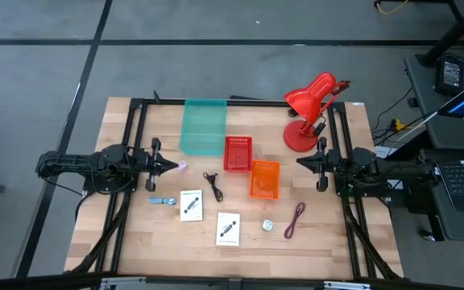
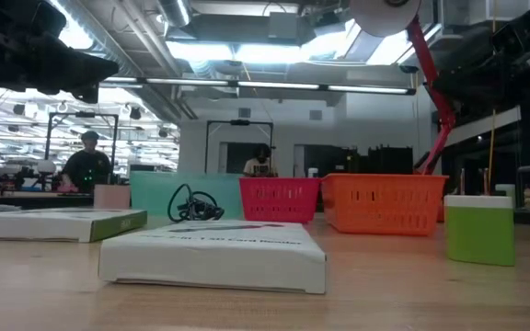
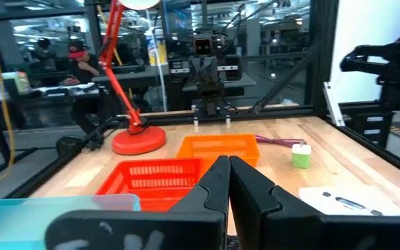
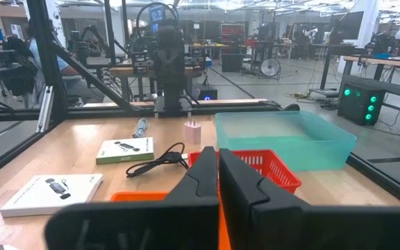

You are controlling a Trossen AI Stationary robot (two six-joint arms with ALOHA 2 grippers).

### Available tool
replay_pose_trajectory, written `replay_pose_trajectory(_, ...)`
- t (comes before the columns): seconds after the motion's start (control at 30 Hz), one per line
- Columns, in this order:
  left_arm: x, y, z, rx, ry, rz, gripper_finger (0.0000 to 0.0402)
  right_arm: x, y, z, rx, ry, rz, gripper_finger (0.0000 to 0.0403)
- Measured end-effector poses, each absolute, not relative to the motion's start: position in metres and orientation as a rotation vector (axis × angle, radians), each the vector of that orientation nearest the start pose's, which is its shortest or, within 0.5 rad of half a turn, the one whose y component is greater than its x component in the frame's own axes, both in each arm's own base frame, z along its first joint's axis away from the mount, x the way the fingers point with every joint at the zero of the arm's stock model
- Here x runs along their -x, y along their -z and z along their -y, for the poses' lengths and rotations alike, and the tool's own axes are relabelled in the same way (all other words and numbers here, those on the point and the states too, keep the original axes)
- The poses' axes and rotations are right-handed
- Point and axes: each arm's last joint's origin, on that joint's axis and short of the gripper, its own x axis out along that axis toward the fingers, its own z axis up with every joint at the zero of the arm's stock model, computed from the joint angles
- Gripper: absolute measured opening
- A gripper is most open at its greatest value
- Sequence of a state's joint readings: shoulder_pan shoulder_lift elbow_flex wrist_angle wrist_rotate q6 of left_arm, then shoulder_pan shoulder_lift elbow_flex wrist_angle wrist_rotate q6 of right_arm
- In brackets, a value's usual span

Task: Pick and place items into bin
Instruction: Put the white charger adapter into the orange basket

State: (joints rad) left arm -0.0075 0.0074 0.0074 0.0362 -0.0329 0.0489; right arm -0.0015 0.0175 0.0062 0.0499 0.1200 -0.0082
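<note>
The loose items lie flat on the wooden table: two white cards (image 1: 190, 205) (image 1: 228, 229), a black cable (image 1: 213, 184), a dark red cable (image 1: 296, 219), a pink piece (image 1: 182, 166), a bluish piece (image 1: 163, 200) and a small white piece (image 1: 268, 226). A teal bin (image 1: 204, 125) stands at the far middle. My left gripper (image 1: 171, 165) is shut and empty at the table's left, close to the pink piece. My right gripper (image 1: 300, 163) is shut and empty at the right, beside the orange basket (image 1: 265, 179).
A red basket (image 1: 237, 153) and the orange basket stand in the middle between the grippers. A red desk lamp (image 1: 308, 109) stands at the far right. A black frame (image 1: 135, 121) borders the table. People show in the room behind (image 2: 86, 161).
</note>
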Motion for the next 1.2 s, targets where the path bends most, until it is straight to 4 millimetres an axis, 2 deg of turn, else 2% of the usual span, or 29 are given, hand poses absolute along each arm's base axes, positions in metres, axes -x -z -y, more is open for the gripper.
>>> replay_pose_trajectory(0.27, -0.097, -0.171, -0.003, -0.045, -0.135, 0.045, 0.0006, -0.098, -0.175, 0.004, 0.028, 0.123, 0.065, 0.0000)
replay_pose_trajectory(0.53, -0.100, -0.184, -0.004, -0.046, -0.164, 0.019, 0.0006, -0.099, -0.193, 0.004, 0.027, 0.126, 0.059, 0.0000)
replay_pose_trajectory(0.8, -0.112, -0.190, -0.006, -0.048, -0.216, -0.063, 0.0006, -0.114, -0.204, 0.005, 0.032, 0.134, -0.040, 0.0000)
replay_pose_trajectory(0.93, -0.119, -0.191, -0.005, -0.034, -0.210, -0.059, 0.0006, -0.123, -0.206, 0.005, 0.036, 0.133, -0.030, 0.0000)
replay_pose_trajectory(1.07, -0.127, -0.187, -0.006, 0.048, -0.230, -0.084, 0.0006, -0.130, -0.205, 0.005, 0.089, 0.143, -0.042, 0.0000)
replay_pose_trajectory(1.2, -0.133, -0.180, -0.006, 0.049, -0.233, -0.143, 0.0006, -0.135, -0.205, 0.007, 0.164, 0.163, -0.037, 0.0000)
